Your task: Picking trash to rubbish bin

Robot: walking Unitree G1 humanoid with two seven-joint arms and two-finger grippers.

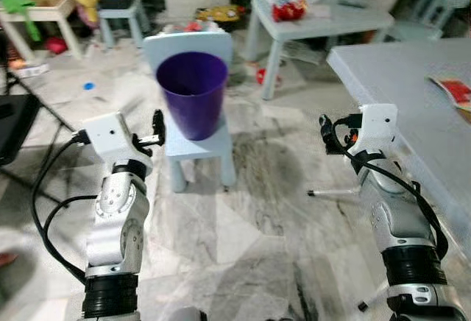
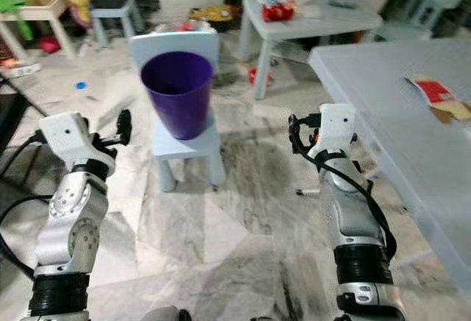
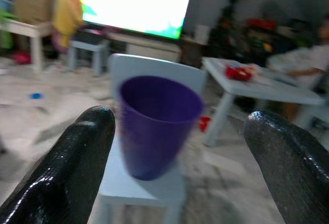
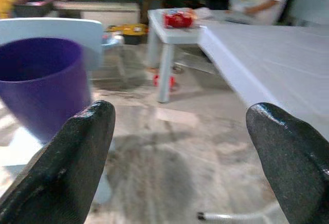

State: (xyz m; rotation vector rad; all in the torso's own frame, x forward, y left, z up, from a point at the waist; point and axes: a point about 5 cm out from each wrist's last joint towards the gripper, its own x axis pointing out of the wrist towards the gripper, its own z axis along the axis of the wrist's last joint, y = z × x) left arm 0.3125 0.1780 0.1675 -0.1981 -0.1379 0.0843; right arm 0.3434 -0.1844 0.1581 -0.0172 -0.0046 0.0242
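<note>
Nearest the camera, 2 arms are raised over the marble floor [image 1: 257,218]. The left gripper [image 3: 177,157] and the right gripper [image 4: 180,157] both stand wide open, and neither has hold of anything.

Just beyond them, 1 purple bin [image 1: 191,93] stands upright on 1 small blue chair [image 1: 199,144], between the arms and nearer the left one. To the right, the edge of a big table [image 1: 397,93] carries 1 red-and-white wrapper [image 1: 450,89], which looks like the trash closest to hand. A thin white table leg rests on the floor under that table's edge.

Farther off, a small table [image 1: 324,19] holds 1 red packet [image 1: 288,9], and 1 red scrap [image 1: 261,76] sits on the floor beside its leg.

The step in hand seems to be finding the trash, with nothing picked yet. The next move calls for turning right and reaching the right gripper over the big table to the wrapper, then carrying it back to the bin.
</note>
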